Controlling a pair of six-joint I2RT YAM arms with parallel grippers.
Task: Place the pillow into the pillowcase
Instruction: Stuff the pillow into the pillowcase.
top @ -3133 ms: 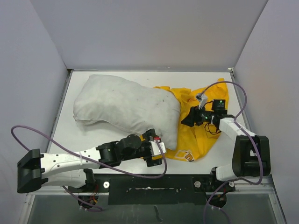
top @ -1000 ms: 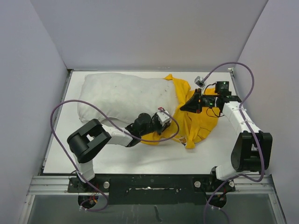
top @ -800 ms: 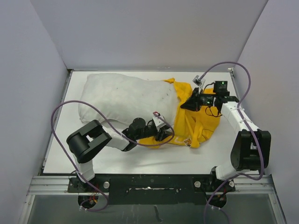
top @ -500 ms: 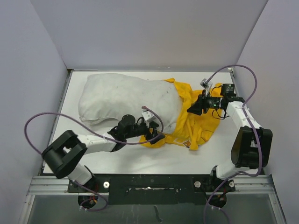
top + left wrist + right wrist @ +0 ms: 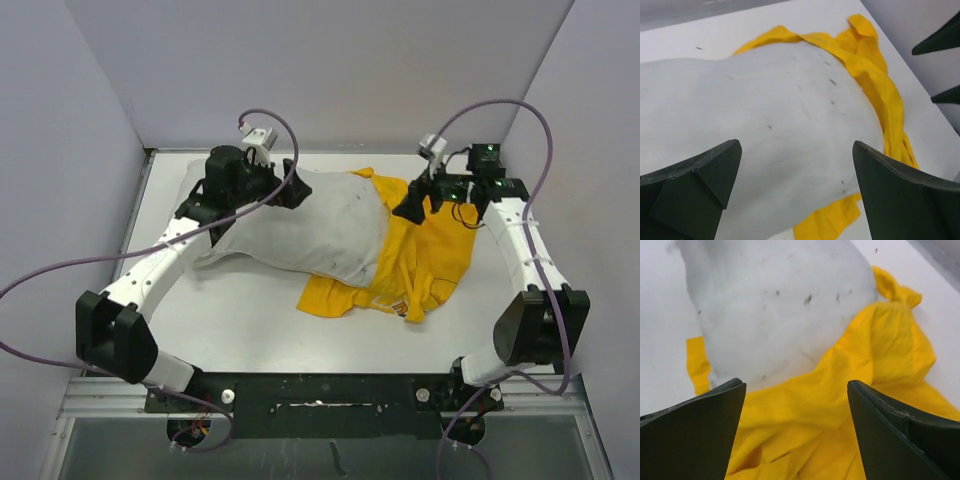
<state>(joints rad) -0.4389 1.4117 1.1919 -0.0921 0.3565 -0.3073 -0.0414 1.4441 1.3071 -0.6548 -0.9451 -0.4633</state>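
The white pillow (image 5: pixel 285 225) lies across the table's back left. Its right end rests on the crumpled yellow pillowcase (image 5: pixel 425 260). A yellow edge hugs the far and right side of that end; whether the end sits inside I cannot tell. My left gripper (image 5: pixel 290 185) hovers open over the pillow's back part, holding nothing. The left wrist view shows the pillow (image 5: pixel 765 125) below the left gripper (image 5: pixel 795 145) and the pillowcase (image 5: pixel 882 100) beyond. My right gripper (image 5: pixel 410 203) hangs open above the case's back edge. The right gripper (image 5: pixel 796 385) looks down on the pillowcase (image 5: pixel 865 390) and pillow (image 5: pixel 780 305).
Grey walls (image 5: pixel 330 70) close the white table (image 5: pixel 220 330) at the back and both sides. Purple cables loop from both arms. A black rail (image 5: pixel 320 395) with the arm bases runs along the near edge. The right gripper's fingertips (image 5: pixel 935 44) show at the left wrist view's top right.
Both grippers opened and let go of the yellow pillowcase. The left arm swung from the pillow's front side up over its back. The case's front flap now lies flat on the table.
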